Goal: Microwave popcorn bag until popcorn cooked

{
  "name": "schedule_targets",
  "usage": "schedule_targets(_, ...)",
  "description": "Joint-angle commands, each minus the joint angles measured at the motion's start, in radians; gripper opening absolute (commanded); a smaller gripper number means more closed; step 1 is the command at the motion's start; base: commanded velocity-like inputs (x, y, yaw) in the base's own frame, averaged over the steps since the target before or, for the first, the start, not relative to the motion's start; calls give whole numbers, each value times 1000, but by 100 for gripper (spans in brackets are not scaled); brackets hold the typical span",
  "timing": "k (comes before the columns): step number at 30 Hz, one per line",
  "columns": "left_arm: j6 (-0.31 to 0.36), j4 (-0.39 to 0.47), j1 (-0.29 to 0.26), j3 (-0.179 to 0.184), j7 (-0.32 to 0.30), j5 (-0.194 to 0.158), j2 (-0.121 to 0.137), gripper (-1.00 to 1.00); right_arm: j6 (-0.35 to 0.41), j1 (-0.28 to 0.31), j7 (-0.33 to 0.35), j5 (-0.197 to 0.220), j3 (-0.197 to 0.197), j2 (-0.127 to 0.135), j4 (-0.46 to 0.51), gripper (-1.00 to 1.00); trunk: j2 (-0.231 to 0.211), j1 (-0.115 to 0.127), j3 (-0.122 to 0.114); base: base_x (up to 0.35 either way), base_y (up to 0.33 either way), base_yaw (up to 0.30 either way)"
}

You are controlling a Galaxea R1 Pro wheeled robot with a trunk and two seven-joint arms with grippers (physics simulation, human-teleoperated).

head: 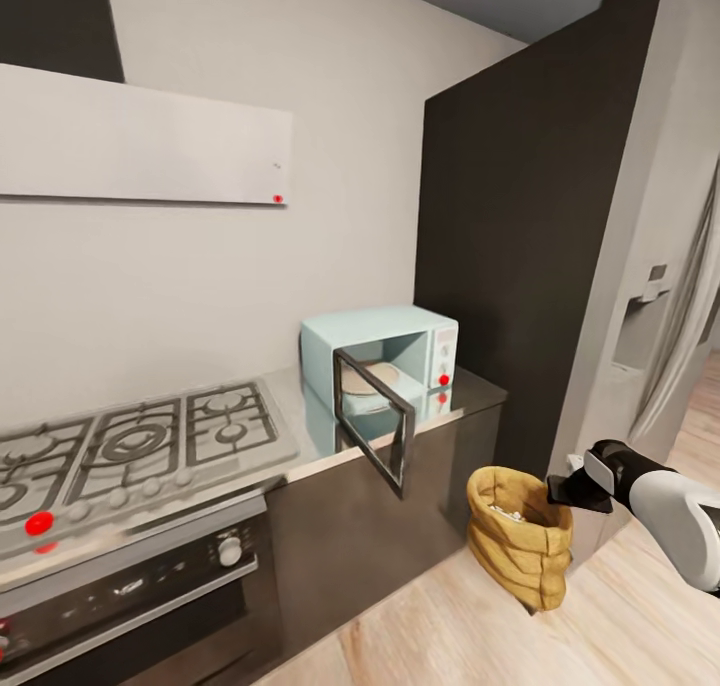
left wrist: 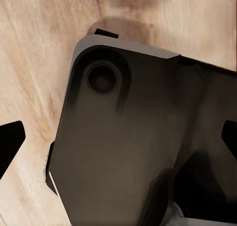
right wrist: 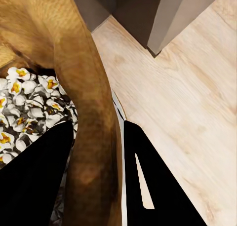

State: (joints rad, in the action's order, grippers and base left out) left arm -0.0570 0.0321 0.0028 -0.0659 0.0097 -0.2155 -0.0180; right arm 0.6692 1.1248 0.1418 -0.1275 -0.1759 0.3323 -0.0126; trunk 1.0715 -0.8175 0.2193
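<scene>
The popcorn bag (head: 520,536) hangs in the air over the wood floor (head: 640,616), off the surface (head: 470,401), below and to the right of the microwave (head: 385,366). I have my right gripper (head: 572,490) clenched on its rolled rim, one finger inside the mouth and one outside, as the right wrist view shows. The bag (right wrist: 74,88) is upright and open, with white popped popcorn (right wrist: 29,112) inside. The microwave door (head: 375,421) stands wide open toward me, a pale turntable (head: 372,378) showing within. Of my left gripper (left wrist: 118,147) I see two dark fingertips far apart, grasping nothing, above the robot's dark base (left wrist: 133,152).
</scene>
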Motion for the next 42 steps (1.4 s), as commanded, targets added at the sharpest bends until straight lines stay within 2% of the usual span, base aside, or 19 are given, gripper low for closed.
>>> schedule_targets(1, -1, 2, 0, -6, 1, -1, 0, 100, 1, 1, 5, -11, -7, 1, -1, -100, 1, -1, 1, 292, -180, 0)
schedule_targets(6, -11, 2, 0, -8, 1, 2, -1, 100, 3, 1, 5, -11, -7, 1, -1, -100, 1, -1, 1, 236, -164, 125)
schedule_targets(19, -15, 2, 0, -7, 1, 4, -3, 100, 3, 1, 5, -11, -7, 1, -1, -100, 1, -1, 1, 9, -11, 263)
schedule_targets(35, -15, 2, 0, -8, 1, 2, -1, 100, 13, 1, 5, -11, -7, 1, -1, -100, 1, -1, 1, 0, -270, 14)
schedule_targets(42, -15, 3, 0, -8, 1, 1, 0, 100, 13, 1, 5, -11, -5, 1, -1, -100, 1, -1, -1, 0, -52, 224)
